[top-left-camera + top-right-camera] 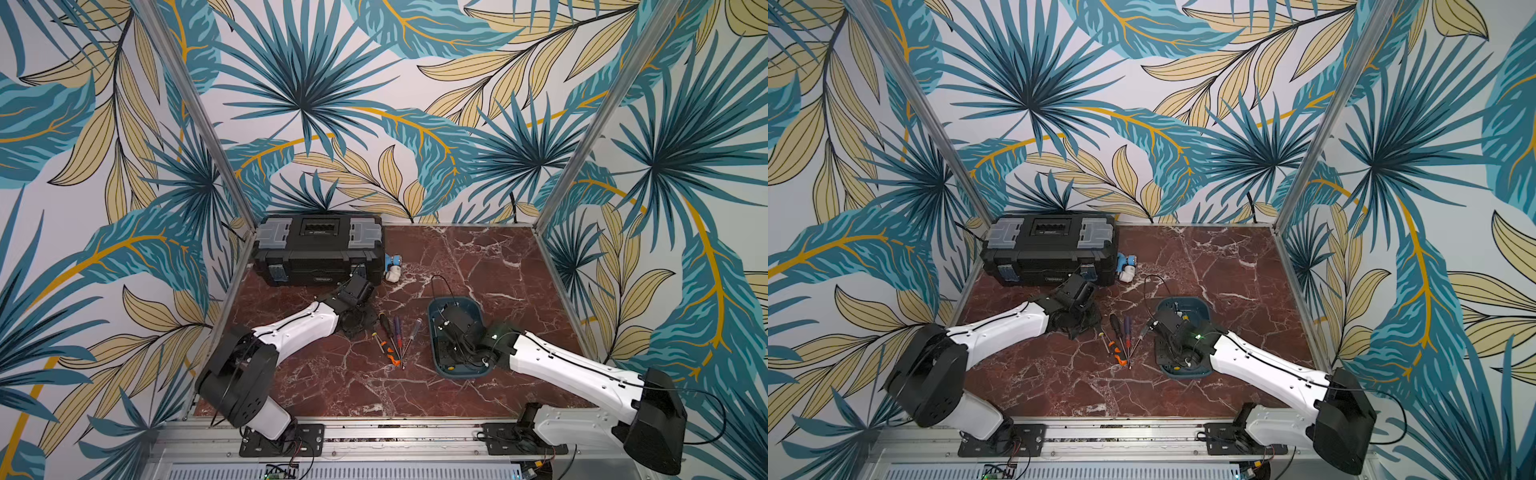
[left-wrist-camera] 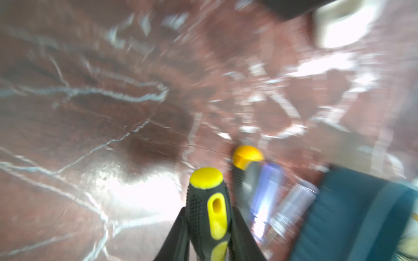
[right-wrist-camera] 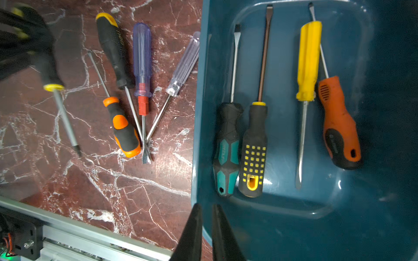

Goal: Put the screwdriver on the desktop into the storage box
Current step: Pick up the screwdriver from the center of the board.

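Observation:
My left gripper [image 2: 209, 211] is shut on the black-and-yellow handle of a screwdriver [image 2: 216, 210]. The right wrist view shows that screwdriver [image 3: 64, 117] slanting over the desktop [image 3: 67, 192]; I cannot tell if its tip touches. Several more screwdrivers [image 3: 142, 58] lie fanned on the desktop [image 1: 498, 270], between my left gripper [image 1: 358, 322] and the teal storage box [image 1: 465, 374]. The storage box [image 3: 282, 210] holds several screwdrivers [image 3: 253, 149]. My right gripper [image 3: 207, 206] hangs over the box's near corner, slightly open, with nothing between its fingers.
A black toolbox [image 1: 318, 249] with grey lid compartments stands at the back left, with a small blue and white object [image 1: 392, 268] beside it. An aluminium frame rail [image 3: 90, 235] runs along the front edge. A black cable [image 1: 440, 282] loops above the box.

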`<state>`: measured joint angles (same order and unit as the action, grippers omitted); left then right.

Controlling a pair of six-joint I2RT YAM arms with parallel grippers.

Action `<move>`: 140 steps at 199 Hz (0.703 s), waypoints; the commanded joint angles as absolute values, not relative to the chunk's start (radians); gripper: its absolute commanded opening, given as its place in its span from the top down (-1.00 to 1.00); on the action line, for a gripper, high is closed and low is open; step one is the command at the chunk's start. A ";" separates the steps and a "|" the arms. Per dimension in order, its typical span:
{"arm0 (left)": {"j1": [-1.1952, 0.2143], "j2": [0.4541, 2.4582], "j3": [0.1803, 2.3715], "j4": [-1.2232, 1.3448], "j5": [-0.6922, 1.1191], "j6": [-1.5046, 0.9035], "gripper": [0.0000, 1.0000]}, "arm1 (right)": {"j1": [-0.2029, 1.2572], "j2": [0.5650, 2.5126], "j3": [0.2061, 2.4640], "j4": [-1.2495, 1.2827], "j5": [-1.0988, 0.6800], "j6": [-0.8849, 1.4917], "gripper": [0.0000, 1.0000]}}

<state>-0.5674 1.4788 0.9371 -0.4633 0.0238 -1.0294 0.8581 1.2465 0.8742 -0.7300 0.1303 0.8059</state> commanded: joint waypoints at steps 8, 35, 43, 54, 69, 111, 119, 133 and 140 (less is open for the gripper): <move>-0.572 1.314 0.881 -0.427 0.060 -0.902 1.00 | 0.870 1.240 0.907 -0.721 0.112 0.806 0.64; -0.575 1.180 0.781 -0.166 0.250 -0.882 1.00 | 0.890 1.162 0.936 -0.641 -0.016 0.749 0.20; -0.575 1.153 0.747 -0.063 0.317 -0.902 1.00 | 0.891 1.139 0.931 -0.589 -0.084 0.745 0.05; -0.576 1.131 0.702 0.096 0.408 -0.939 1.00 | 0.892 1.115 0.917 -0.504 -0.179 0.755 -0.11; -0.577 1.119 0.654 0.330 0.507 -1.002 1.00 | 0.892 1.091 0.875 -0.344 -0.311 0.792 -0.23; -0.577 1.117 0.597 0.603 0.601 -1.101 1.00 | 0.892 1.023 0.807 -0.123 -0.372 0.888 -0.16; -0.577 1.117 0.584 0.638 0.608 -1.118 1.00 | 0.893 1.014 0.808 -0.124 -0.370 0.890 -0.08; -0.577 1.116 0.561 0.686 0.604 -1.141 1.00 | 0.892 1.005 0.806 -0.118 -0.372 0.900 0.13; -0.577 1.116 0.554 0.699 0.601 -1.149 1.00 | 0.891 1.002 0.804 -0.107 -0.377 0.907 0.31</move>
<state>-0.5755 1.1313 0.5945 0.5030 0.5545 -1.0904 0.8871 1.0222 0.8284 -0.2001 -0.3332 0.8749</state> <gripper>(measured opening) 0.277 0.442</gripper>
